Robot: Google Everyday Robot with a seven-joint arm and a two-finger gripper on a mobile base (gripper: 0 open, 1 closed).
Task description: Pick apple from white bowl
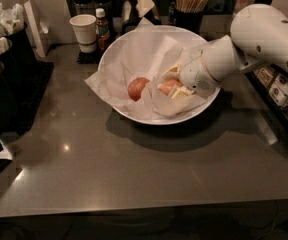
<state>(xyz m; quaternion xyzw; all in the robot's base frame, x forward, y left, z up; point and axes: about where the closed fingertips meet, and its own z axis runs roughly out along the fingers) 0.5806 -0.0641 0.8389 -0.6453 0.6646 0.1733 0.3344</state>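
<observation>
The white bowl [118, 48], lined with crinkled white paper, stands at the back middle of the grey counter. The paler yellow-orange apple [168, 87] lies in its right half, partly hidden by a raised fold of paper. A redder apple [137, 88] lies to its left. My gripper [176, 84] reaches into the bowl from the right. Its cream fingers [171, 72] stand on either side of the paler apple and are closing on it.
A white paper cup [84, 31] and a small sauce bottle [101, 27] stand behind the bowl on the left. A cup of wooden sticks [189, 3] is behind it. A black organiser with napkins [3, 69] is at the left, and packets [276, 85] at the right.
</observation>
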